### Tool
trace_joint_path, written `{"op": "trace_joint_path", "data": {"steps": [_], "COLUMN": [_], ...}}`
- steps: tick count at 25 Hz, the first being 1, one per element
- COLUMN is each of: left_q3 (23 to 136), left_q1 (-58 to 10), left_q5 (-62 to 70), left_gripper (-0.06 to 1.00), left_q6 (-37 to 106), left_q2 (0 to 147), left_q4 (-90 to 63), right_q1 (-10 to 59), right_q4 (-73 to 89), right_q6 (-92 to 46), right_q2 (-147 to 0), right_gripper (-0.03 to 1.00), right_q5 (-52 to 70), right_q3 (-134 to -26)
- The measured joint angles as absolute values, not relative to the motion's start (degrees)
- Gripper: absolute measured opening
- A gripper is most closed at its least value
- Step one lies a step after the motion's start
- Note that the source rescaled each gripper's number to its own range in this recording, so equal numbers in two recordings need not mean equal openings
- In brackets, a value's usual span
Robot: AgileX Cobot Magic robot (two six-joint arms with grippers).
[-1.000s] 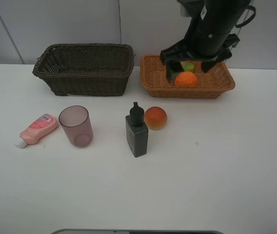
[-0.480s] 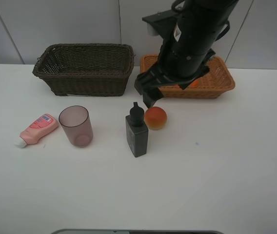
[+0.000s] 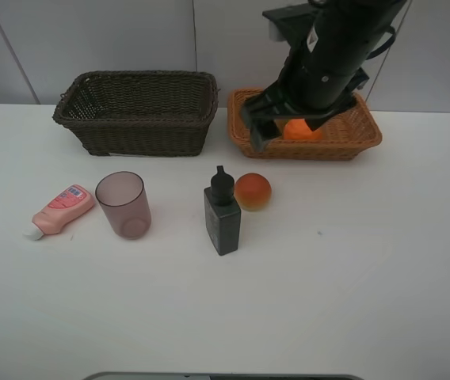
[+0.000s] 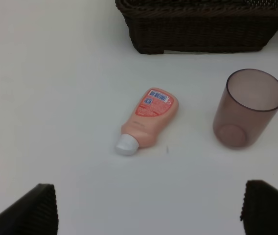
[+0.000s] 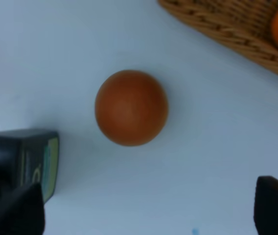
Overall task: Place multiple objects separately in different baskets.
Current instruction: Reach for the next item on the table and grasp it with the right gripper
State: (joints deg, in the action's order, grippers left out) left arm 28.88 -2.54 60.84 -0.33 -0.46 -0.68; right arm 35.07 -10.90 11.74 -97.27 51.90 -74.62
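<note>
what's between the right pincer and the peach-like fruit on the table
Nothing visible does. The open right pincer hangs above the peach-like fruit, which shows whole in the right wrist view. The dark pump bottle stands close beside the fruit, apart from it, so one finger could brush it on the way down.

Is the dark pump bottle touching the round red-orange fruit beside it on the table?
Apart. The right wrist view shows a strip of bare white table between the dark pump bottle and the round red-orange fruit.
</note>
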Motion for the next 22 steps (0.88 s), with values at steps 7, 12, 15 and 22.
{"op": "trace_joint_path", "data": {"steps": [7,12,15,22], "left_q3": [28.9,28.9,28.9,28.9], "left_q1": [-2.5,-2.5,-2.5,-2.5], "left_q5": [60.8,60.8,60.8,60.8], "left_gripper": [0.97,0.97,0.97,0.97], "left_q6": [-0.3,-0.3,-0.3,-0.3], "left_q2": [-0.5,-0.5,-0.5,-0.5], "left_q4": [-0.7,-0.7,-0.7,-0.7], "right_q1": [30.7,30.0,29.6,29.8], "right_q4": [-8.9,-8.0,-8.0,-8.2], "right_q6": [11.7,16.7,21.4,29.9], "right_q2": [-103.3,-110.8,-114.1,-119.2], "right_gripper": [0.91,0.91,0.91,0.91], "right_q5": [50.2,50.2,49.4,46.1], "right_q3": [-77.5,-83.3,-84.8,-85.1]}}
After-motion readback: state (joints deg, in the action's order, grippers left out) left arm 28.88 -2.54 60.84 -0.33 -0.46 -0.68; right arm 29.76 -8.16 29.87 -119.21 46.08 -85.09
